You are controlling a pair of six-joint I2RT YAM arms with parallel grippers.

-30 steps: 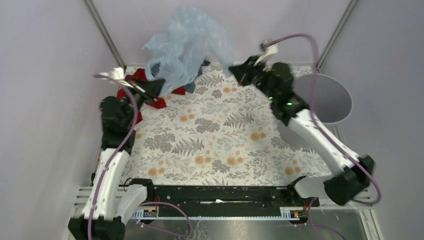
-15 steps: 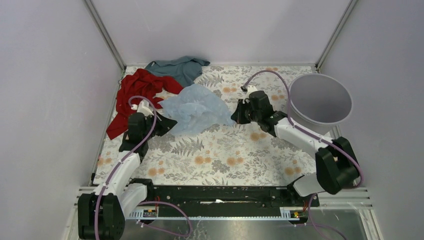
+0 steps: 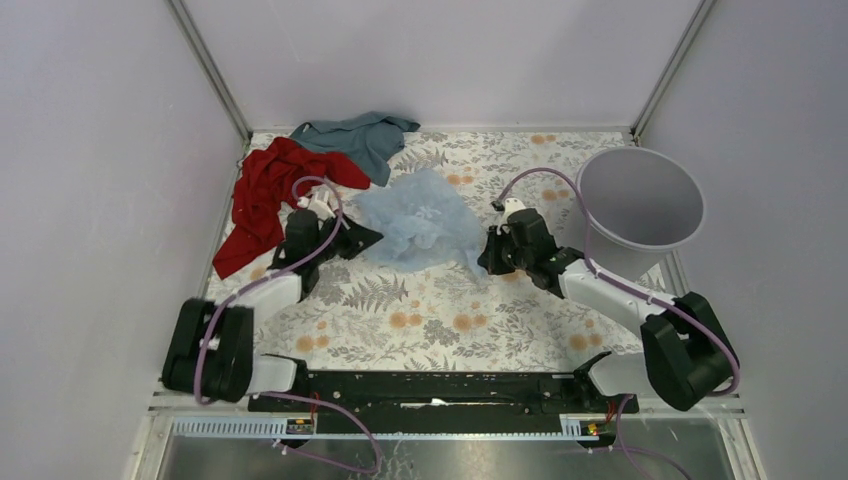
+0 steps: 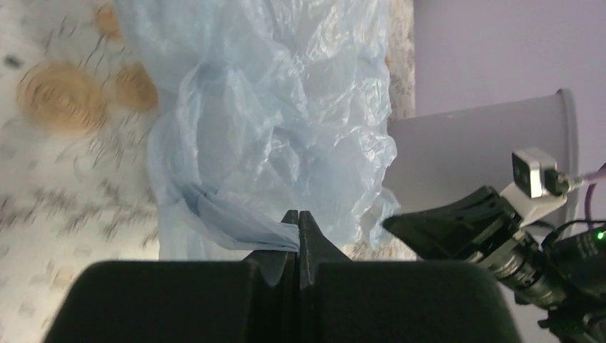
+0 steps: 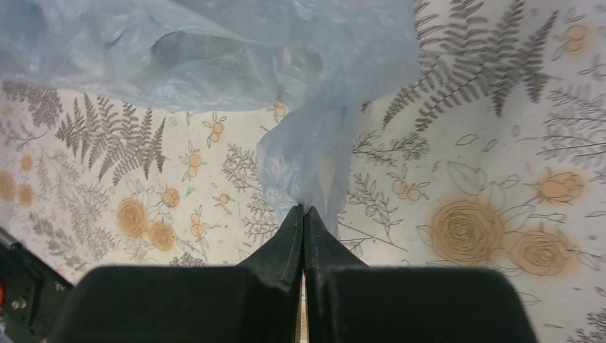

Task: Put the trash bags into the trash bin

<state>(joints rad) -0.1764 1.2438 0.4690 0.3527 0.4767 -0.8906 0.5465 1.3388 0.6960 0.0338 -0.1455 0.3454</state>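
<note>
Thin, pale blue, translucent plastic bag (image 3: 425, 222): slumped on floral worktop (image 3: 440, 312), near round light grey plastic bin (image 3: 622, 255), outside it. Pinched at opposite edges by left gripper (image 3: 372, 238) and right gripper (image 3: 484, 262), jaws pressed together on film. Probably featherlight, floppy, slippery; best gripped at bunched edges.

Bare floral bench (image 3: 440, 310) spans 6 o'clock; trash bin (image 3: 640, 200) blocks 3 o'clock, red cloth (image 3: 265, 195) and teal-grey cloth (image 3: 355, 135) crowd 10 to 11.
</note>
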